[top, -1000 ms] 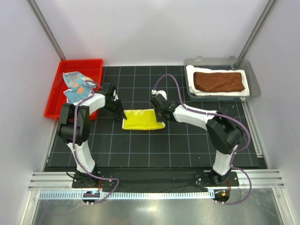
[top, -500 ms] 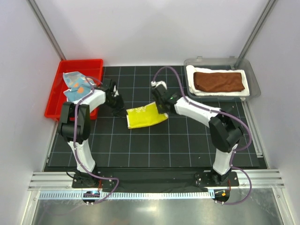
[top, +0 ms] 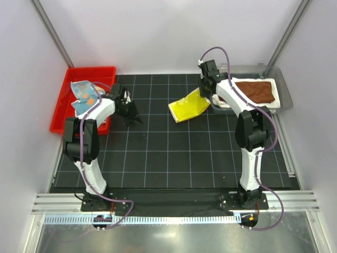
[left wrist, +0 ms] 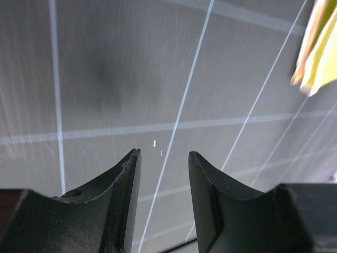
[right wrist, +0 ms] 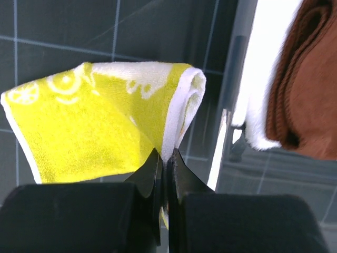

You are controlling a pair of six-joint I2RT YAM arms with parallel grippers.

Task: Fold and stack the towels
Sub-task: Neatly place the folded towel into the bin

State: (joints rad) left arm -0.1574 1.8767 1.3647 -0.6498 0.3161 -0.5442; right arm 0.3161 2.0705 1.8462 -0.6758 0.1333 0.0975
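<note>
My right gripper (right wrist: 167, 155) is shut on the edge of the folded yellow towel (right wrist: 100, 126), which hangs above the mat just left of the clear bin (top: 274, 108). From above, the yellow towel (top: 189, 105) sits tilted under the right gripper (top: 204, 89). In that bin the rust-brown towel (top: 254, 90) lies folded on the white towel (top: 224, 100); both also show at the right of the right wrist view. The light blue towel (top: 84, 94) lies crumpled in the red bin (top: 59, 117). My left gripper (left wrist: 164, 158) hangs open over bare mat, nothing between its fingers, beside the red bin (top: 129, 113).
The black gridded mat (top: 174, 158) covers the table between the two bins. Grey walls and slanted metal posts close in the back and sides. An aluminium rail (top: 168, 203) runs along the near edge by the arm bases.
My right gripper has lifted the yellow towel off the mat's middle and carried it back and to the right, up to the clear bin. The left gripper has opened wider and risen a little.
</note>
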